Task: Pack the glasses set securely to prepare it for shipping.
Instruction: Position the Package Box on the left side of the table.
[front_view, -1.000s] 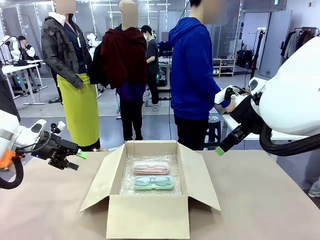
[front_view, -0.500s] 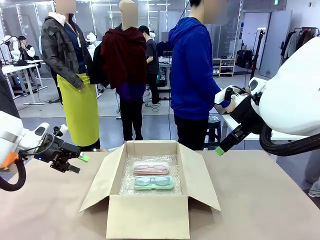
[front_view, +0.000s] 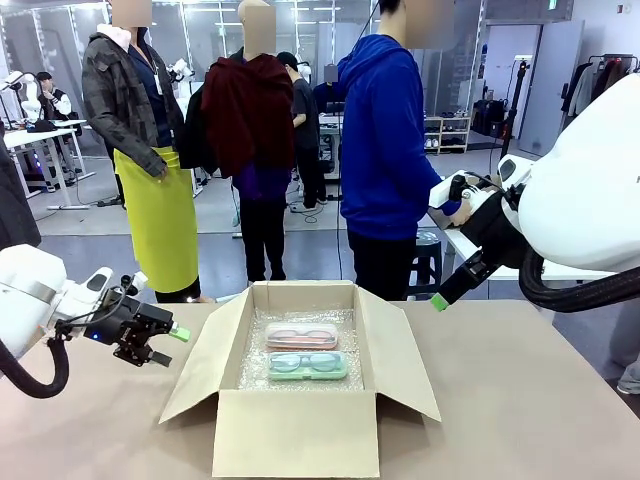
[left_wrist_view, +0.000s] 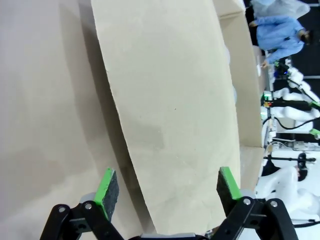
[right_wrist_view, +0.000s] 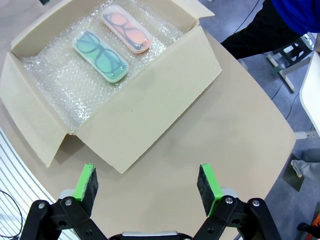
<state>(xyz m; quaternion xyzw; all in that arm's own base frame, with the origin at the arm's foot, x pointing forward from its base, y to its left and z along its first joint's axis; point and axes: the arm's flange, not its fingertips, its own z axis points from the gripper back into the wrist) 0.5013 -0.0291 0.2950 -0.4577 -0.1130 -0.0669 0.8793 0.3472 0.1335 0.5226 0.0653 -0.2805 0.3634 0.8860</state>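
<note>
Both cases sat side by side on the bubble wrap (right_wrist_view: 65, 85) inside the open cardboard box (front_view: 296, 436) on the table (front_view: 520, 400), the pink case (front_view: 301, 336) farther back and the mint green case (front_view: 307, 366) nearer. The left hand (front_view: 160, 343) hung wide open and empty just beside the box's left flap (left_wrist_view: 170, 115), and the right hand (right_wrist_view: 145, 187) was spread just as wide, holding nothing, above the bare table to the right of the box. Those cases looked light, stiff and slick-lidded, best pinched across the narrow sides, while the thin flaps would likely bend easily from their free edges.
</note>
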